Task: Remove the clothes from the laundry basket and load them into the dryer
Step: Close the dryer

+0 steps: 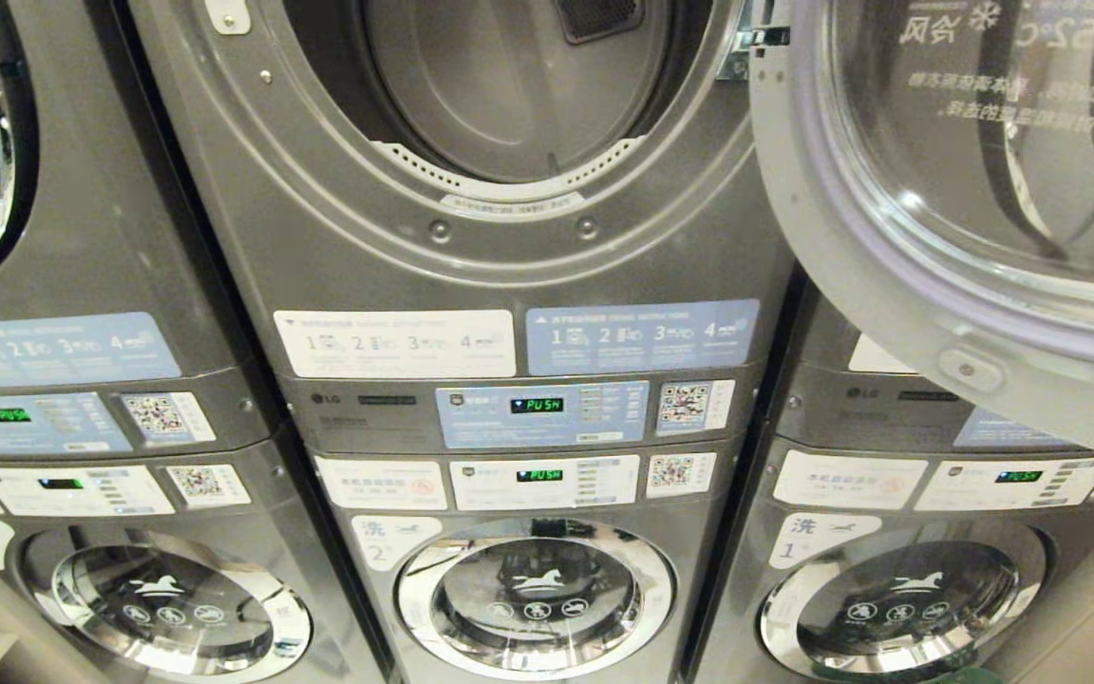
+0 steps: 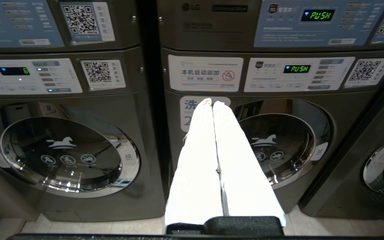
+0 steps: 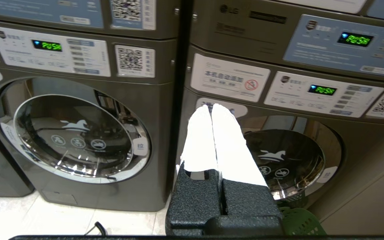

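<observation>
Dryer [image 1: 509,104] door [image 1: 974,190] swung wide open, drum bare. Basket [image 3: 300,223] shows only as a green rim on the floor by the right-hand washer [image 3: 288,160]; clothes not visible in any view. Left claw [image 2: 212,101] and right claw [image 3: 211,106] both clenched, holding nothing, low before the washers. Judged: soft, light fabric will sag and trail; best pinched at the bundle's bunched middle.

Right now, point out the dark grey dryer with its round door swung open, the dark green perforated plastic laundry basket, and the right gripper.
dark grey dryer [image 1: 509,256]: head view, front panel below the drum opening.
dark green laundry basket [image 3: 300,223]: right wrist view, rim.
right gripper [image 3: 212,108]: right wrist view, fingertips.
</observation>
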Controlling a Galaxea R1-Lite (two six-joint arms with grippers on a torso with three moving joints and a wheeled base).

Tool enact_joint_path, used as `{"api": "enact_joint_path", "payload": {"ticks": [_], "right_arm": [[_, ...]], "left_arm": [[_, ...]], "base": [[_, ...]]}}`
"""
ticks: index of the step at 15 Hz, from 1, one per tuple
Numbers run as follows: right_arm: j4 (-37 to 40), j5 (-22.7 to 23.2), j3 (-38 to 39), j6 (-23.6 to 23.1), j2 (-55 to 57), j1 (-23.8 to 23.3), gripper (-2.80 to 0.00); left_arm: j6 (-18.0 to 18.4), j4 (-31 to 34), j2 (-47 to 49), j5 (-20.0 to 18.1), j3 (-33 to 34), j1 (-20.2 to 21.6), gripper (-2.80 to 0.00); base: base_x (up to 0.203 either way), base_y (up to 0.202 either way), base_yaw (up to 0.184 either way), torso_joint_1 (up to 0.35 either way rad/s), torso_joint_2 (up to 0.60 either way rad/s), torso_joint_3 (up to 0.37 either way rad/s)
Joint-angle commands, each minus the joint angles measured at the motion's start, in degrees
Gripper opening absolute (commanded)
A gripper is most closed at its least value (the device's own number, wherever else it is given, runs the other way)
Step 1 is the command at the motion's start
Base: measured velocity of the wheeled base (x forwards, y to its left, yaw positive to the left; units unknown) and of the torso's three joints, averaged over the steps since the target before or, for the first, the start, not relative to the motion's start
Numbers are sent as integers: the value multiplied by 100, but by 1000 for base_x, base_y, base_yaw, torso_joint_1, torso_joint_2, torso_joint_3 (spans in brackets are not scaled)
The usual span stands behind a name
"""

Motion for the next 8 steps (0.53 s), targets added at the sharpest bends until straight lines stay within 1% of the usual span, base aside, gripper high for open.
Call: {"api": "enact_joint_path", "payload": {"ticks": [1,8], "right_arm": [[1,3,5,-3,-1,4,-280],[1,-50,5,-22,-1,-3,-280]], "left_arm": [[-2,-2,-2,1,0,1,-280],[-20,7,-2,1,0,1,-280]], "base": [[0,-197,3,2,2,2],[0,-197,1,2,3,2]]}}
